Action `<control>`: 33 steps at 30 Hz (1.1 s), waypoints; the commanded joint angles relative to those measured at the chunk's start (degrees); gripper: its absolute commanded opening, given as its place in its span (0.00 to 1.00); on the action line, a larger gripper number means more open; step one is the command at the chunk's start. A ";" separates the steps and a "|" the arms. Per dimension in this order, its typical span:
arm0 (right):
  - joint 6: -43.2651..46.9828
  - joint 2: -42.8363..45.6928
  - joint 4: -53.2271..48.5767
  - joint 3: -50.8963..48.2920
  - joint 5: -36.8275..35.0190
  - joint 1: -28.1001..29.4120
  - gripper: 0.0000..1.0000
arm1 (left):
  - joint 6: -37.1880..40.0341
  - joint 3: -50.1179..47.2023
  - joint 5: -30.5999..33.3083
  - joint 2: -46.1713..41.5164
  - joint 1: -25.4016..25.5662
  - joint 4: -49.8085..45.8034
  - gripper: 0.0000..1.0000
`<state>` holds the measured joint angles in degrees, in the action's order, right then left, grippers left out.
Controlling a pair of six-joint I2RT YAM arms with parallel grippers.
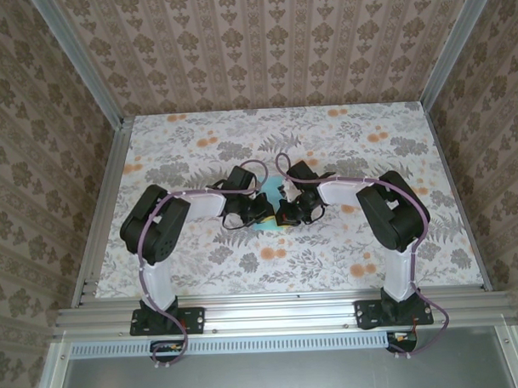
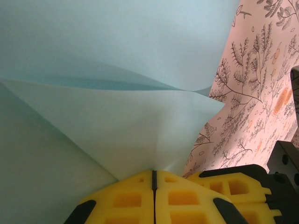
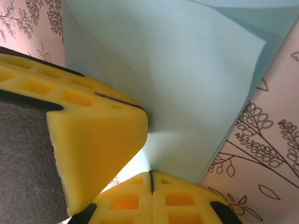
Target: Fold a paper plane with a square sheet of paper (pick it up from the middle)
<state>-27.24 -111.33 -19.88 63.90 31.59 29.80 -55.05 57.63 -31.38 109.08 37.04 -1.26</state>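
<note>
Pinching square sheet of paper point(image 2: 117, 70) at bottom-centre of frame: L gripper point(image 2: 154, 182) & R gripper point(image 3: 150, 182) both clamped on it, prob for mid-lift.

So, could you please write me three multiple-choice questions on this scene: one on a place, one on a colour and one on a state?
1. Where on the table is the square sheet of paper?
A. at the far left corner
B. near the middle, between the two arms' wrists
C. at the near edge, by the right arm's base

2. What colour are the left gripper's fingers?
A. red
B. white
C. yellow

3. What state is the right gripper in?
A. shut on the square sheet of paper
B. wide open above it
C. shut on nothing, off to one side

Answers:
1 B: the top view shows turquoise paper where the wrists meet.
2 C: the left wrist view shows yellow foam.
3 A: its fingers meet with the paper running into the seam.
</note>
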 commanded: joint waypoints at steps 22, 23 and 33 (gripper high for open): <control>1.78 -3.55 -10.58 -5.60 -9.52 0.08 0.00 | 7.32 -2.26 8.02 3.35 -7.43 -1.77 0.06; 1.84 -3.54 -10.55 -5.69 -9.48 0.05 0.00 | 7.32 -2.34 7.92 3.48 -7.84 -1.45 0.06; 2.36 -3.07 -12.12 -6.67 -9.80 0.08 0.00 | 6.86 -1.02 9.31 4.51 -9.83 -1.45 0.05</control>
<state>-25.89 -110.72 -18.70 62.22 31.48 29.61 -49.84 57.36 -34.59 110.32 31.31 -0.14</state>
